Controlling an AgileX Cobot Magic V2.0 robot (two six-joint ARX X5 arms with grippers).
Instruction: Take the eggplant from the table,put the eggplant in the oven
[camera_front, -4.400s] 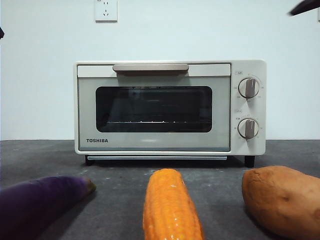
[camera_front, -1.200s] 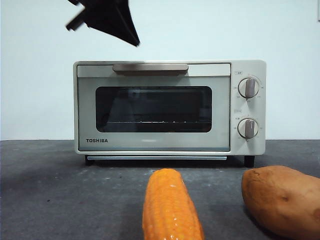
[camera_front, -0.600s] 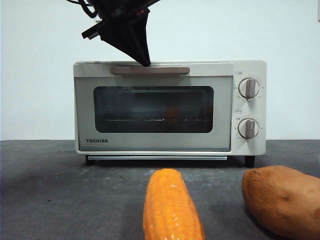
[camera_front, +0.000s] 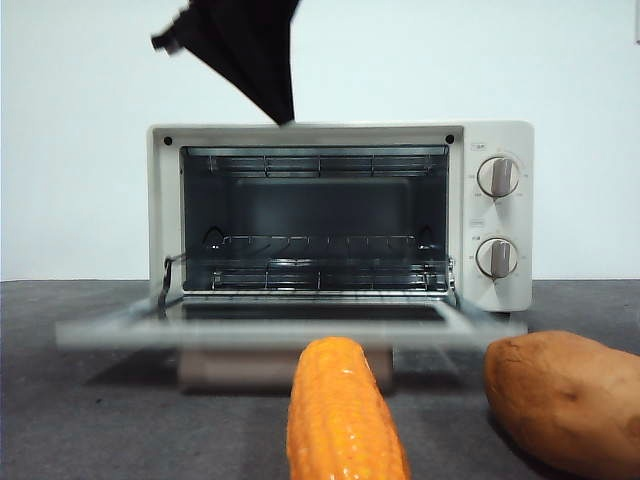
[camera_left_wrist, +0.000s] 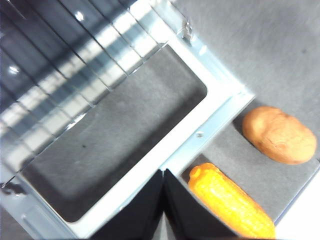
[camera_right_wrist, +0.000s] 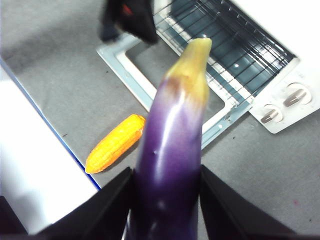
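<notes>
The glossy purple eggplant (camera_right_wrist: 172, 150) sticks out stem end first from my right gripper (camera_right_wrist: 167, 200), which is shut on it high above the table (camera_right_wrist: 60, 60). It does not show in the front view. The cream TOSHIBA oven (camera_front: 500, 215) stands with its door (camera_front: 290, 330) dropping open and the wire rack (camera_front: 320, 245) bare. My left gripper (camera_front: 283, 112) hangs shut and empty just above the oven's top front edge. In its own wrist view the left gripper (camera_left_wrist: 162, 176) points down at the open glass door (camera_left_wrist: 125, 120).
An orange corn cob (camera_front: 340, 420) lies in front of the open door, with a brown sweet potato (camera_front: 565, 400) to its right. The door now covers the table right in front of the oven. A white wall stands behind.
The oven door, closed a second ago and just tipping half a second ago with the left gripper at its handle, is now nearly flat and still dropping. The eggplant has left the table at front left.
</notes>
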